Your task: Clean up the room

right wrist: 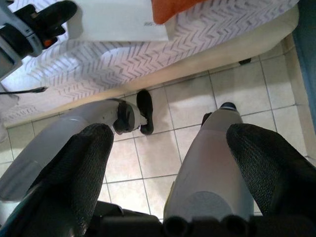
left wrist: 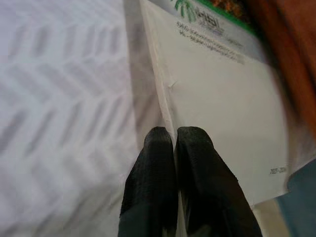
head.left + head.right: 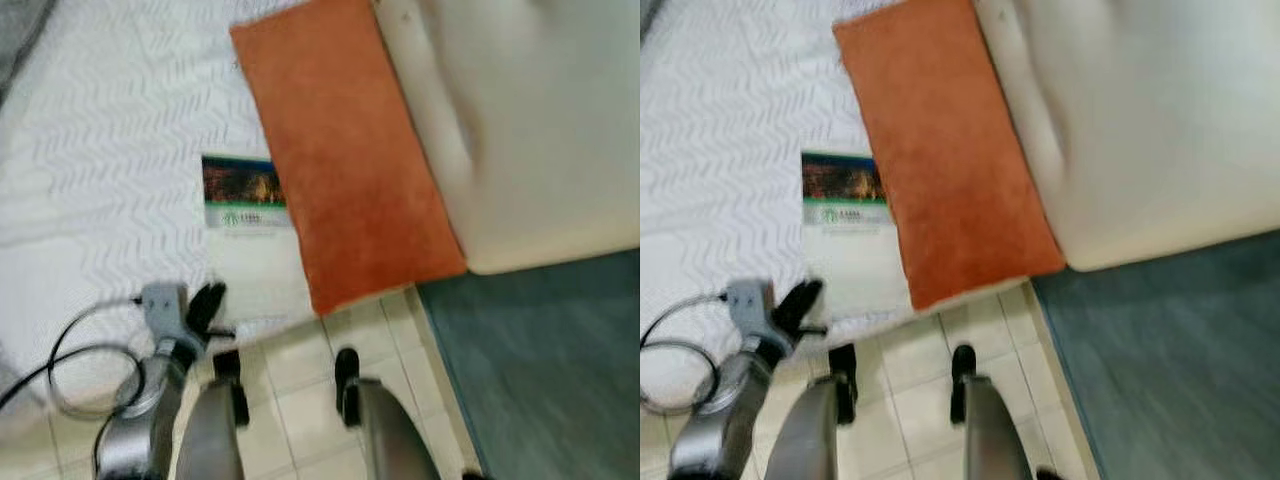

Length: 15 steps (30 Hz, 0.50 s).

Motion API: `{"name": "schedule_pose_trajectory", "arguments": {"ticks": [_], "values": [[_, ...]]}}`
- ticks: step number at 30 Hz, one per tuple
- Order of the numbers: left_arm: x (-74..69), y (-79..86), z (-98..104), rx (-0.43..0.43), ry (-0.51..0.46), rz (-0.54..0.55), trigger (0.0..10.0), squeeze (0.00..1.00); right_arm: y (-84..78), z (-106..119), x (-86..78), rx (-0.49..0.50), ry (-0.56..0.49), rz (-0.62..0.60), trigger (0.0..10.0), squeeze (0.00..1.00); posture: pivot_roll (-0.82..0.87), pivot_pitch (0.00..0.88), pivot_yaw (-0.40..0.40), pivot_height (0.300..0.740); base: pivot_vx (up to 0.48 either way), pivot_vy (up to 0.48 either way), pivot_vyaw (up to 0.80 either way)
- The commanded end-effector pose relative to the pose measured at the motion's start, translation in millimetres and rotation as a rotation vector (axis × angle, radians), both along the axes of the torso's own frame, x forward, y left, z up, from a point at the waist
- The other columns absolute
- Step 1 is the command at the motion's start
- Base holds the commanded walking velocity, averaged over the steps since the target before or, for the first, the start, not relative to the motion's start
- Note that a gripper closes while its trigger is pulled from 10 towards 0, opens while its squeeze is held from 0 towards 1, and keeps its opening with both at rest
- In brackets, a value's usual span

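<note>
Bed [image 3: 90,150]: white, zigzag-patterned cover.
Calendar [image 3: 243,200]: white sheet with a dark picture band at its top, flat on the bed, one side tucked under the orange pillow [image 3: 340,150].
My left gripper [image 2: 174,140]: fingers pinched together on the calendar's near edge.
My right gripper [image 1: 168,143]: fingers spread wide, holding nothing, hanging over the tiled floor [image 1: 158,163] by my legs.

Left gripper [image 3: 208,303] beside booklet [image 3: 245,197], orange pillow [image 3: 345,150].
</note>
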<state>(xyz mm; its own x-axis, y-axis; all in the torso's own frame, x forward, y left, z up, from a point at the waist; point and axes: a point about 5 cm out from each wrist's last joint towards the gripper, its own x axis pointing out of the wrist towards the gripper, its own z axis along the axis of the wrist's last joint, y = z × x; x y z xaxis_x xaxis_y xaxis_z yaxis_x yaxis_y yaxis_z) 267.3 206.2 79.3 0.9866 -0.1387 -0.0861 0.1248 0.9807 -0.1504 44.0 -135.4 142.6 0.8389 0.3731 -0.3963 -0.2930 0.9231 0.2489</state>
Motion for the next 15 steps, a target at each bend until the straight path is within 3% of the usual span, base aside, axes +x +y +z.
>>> {"name": "schedule_pose_trajectory", "arguments": {"ticks": [1,3,4,9,10,12,15], "values": [[-17.9,6.9,-6,0.005,0.055,0.049,0.0,0.00,-0.3,-9,-6.3,-0.009,0.067,0.011,10.0,0.00,-0.29,0.679,-0.103,0.740,0.000,0.000,0.00],[-25.5,12.5,-4,0.033,0.056,0.090,0.0,0.00,-0.2,-10,-6.3,-0.010,0.067,0.013,10.0,0.00,-0.29,0.677,-0.105,0.740,0.000,0.000,0.00],[-39.9,26.8,-4,0.095,0.075,0.202,0.0,0.00,-0.3,-10,-6.0,-0.011,0.068,0.018,10.0,0.00,-0.29,0.676,-0.106,0.740,0.000,0.000,0.00],[-51.6,48.9,-8,0.144,0.127,0.352,0.0,0.00,0.1,-12,-5.5,-0.012,0.069,0.024,10.0,0.00,-0.28,0.677,-0.107,0.740,0.000,0.000,0.00],[-49.9,61.0,-5,0.171,0.117,0.418,0.0,0.00,0.1,-12,-5.3,-0.012,0.069,0.026,10.0,0.00,-0.29,0.676,-0.112,0.740,0.000,0.000,0.00],[-48.2,64.6,-2,0.180,0.108,0.437,0.0,0.00,0.0,-12,-5.2,-0.013,0.068,0.027,10.0,0.00,-0.29,0.676,-0.112,0.740,0.000,0.000,0.00],[-32.7,64.6,-1,0.109,0.080,0.454,0.0,0.00,-0.9,-13,-5.6,-0.016,0.071,0.033,10.0,0.00,-0.28,0.680,-0.119,0.740,0.000,0.000,0.00]]}}
